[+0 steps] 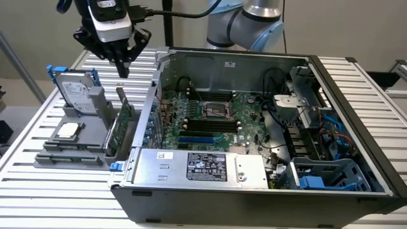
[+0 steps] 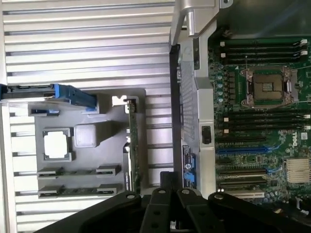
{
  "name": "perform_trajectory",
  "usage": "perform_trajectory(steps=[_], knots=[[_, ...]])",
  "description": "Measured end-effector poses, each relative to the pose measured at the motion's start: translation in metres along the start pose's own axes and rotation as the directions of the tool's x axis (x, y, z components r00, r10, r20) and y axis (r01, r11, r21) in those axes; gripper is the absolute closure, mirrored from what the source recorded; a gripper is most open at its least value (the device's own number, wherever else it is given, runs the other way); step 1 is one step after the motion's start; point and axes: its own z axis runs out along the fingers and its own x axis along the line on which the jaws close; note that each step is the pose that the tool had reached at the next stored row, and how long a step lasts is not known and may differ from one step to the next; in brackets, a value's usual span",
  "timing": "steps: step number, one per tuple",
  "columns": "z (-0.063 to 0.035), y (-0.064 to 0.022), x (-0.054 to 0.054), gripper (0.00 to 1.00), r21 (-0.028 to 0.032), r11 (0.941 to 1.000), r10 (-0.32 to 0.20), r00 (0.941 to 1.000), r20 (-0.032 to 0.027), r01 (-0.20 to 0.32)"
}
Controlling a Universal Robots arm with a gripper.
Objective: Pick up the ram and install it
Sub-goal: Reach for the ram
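The ram (image 1: pixel 68 154) is a thin green stick standing on edge in a slot of the grey parts holder (image 1: pixel 95 125), at the end nearest the exterior view's bottom. In the wrist view the ram (image 2: pixel 77 172) shows edge-on between grey clips. My gripper (image 1: pixel 123 70) hangs high above the far end of the holder, over the tall green expansion card (image 1: pixel 122 125), fingers pointing down and shut with nothing between them. It is well apart from the ram. The black finger links (image 2: pixel 167 196) show in the wrist view. The dark memory slots (image 1: pixel 205 126) lie above and below the processor socket (image 1: pixel 214 110) on the motherboard.
The holder also carries a hard drive (image 1: pixel 77 94) in a blue frame and a square silver processor chip (image 1: pixel 68 130). The open computer case (image 1: pixel 152 102) stands at the exterior view's right of the holder, its wall close to the expansion card. All rests on a slatted metal table (image 1: pixel 38 191).
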Motion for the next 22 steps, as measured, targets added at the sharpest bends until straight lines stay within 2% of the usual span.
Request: perform_trajectory(steps=[9,22], knots=[[0.0032,-0.0168,0.030,1.00,0.0000,1.0000,0.000,1.0000,0.0000,0.000],[0.0129,-0.0388,0.066,1.00,0.0006,1.0000,0.000,1.0000,-0.0026,0.000]])
